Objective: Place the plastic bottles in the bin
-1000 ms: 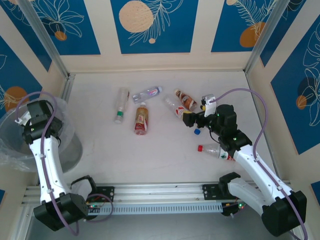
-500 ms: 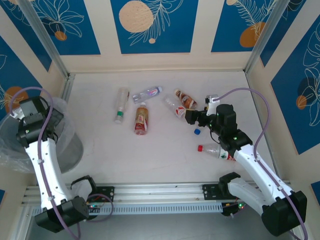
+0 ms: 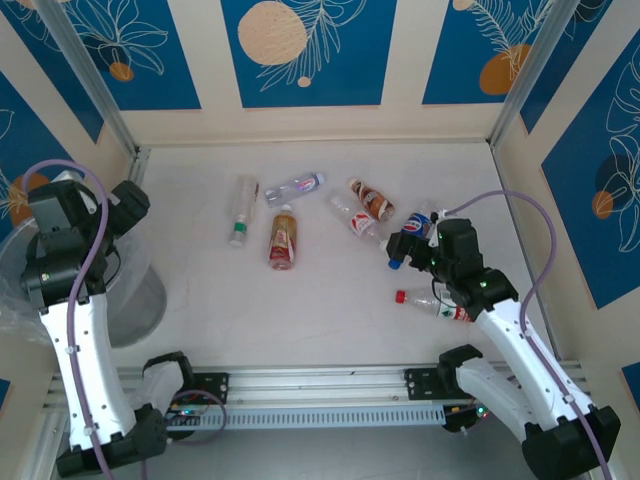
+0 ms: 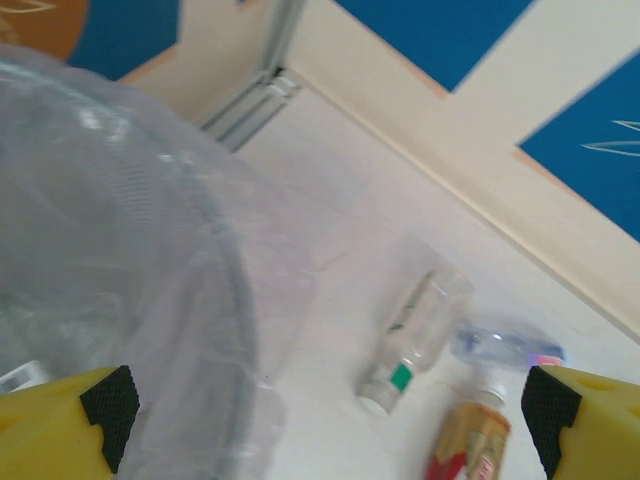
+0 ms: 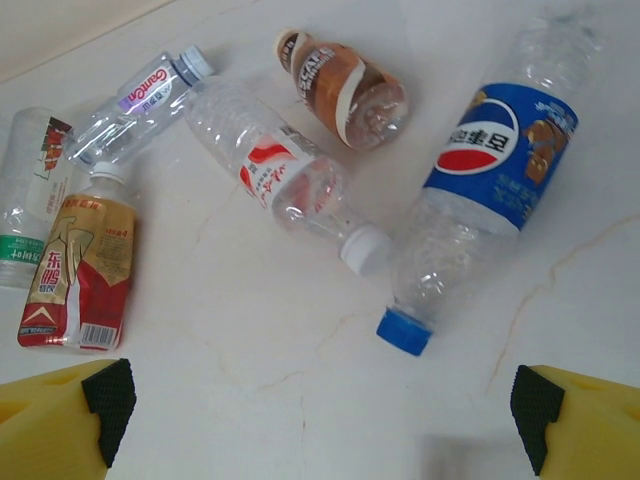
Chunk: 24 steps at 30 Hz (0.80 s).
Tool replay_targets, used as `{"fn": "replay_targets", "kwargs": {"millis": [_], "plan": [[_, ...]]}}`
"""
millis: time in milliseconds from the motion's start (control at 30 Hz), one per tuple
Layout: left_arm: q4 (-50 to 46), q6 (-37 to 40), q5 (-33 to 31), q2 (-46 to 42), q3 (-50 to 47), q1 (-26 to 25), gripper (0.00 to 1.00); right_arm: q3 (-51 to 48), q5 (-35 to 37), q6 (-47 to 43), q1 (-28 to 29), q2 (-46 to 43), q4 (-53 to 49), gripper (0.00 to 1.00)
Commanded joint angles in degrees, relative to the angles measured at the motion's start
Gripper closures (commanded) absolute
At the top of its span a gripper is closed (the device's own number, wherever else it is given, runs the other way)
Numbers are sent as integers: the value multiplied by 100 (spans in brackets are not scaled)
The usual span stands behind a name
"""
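Several plastic bottles lie on the white table. In the right wrist view, a blue-label bottle (image 5: 495, 175) with a blue cap lies just ahead of my open, empty right gripper (image 5: 325, 420). Beside it are a clear white-capped bottle (image 5: 280, 175) and a brown bottle (image 5: 345, 88). A red-capped bottle (image 3: 432, 303) lies by the right forearm. The bin (image 3: 110, 300), lined with a crinkled clear bag, stands at the left edge. My left gripper (image 3: 133, 203) hangs open and empty above its far rim (image 4: 215, 260), facing a green-label bottle (image 4: 415, 335).
A red-and-gold-label bottle (image 3: 283, 238) and a slim purple-label bottle (image 3: 294, 186) lie mid-table next to the green-label bottle (image 3: 241, 208). Walls close the back and both sides. Bare tabletop stretches between the bin and the bottles and along the near rail (image 3: 320, 380).
The left arm rose from over the bin and turned toward the table, its jaws opening wider. The right gripper drew back toward the near side, uncovering the blue-label bottle.
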Motion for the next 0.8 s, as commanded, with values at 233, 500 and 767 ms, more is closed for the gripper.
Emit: {"fn": "replay_targets", "kwargs": {"millis": [233,500,767], "plan": [[772,-278,1052,106,-89,-1400,1,330,-441,1054,-166,-69,-1374,1],[1657,-17,1512,459,-337,-2399,1,129,113,2458,-744,-268,-2037,1],[2654,390,1780,570,-1142,-2869,1,287,-1676,2043,-3178,131,-2136,1]]}}
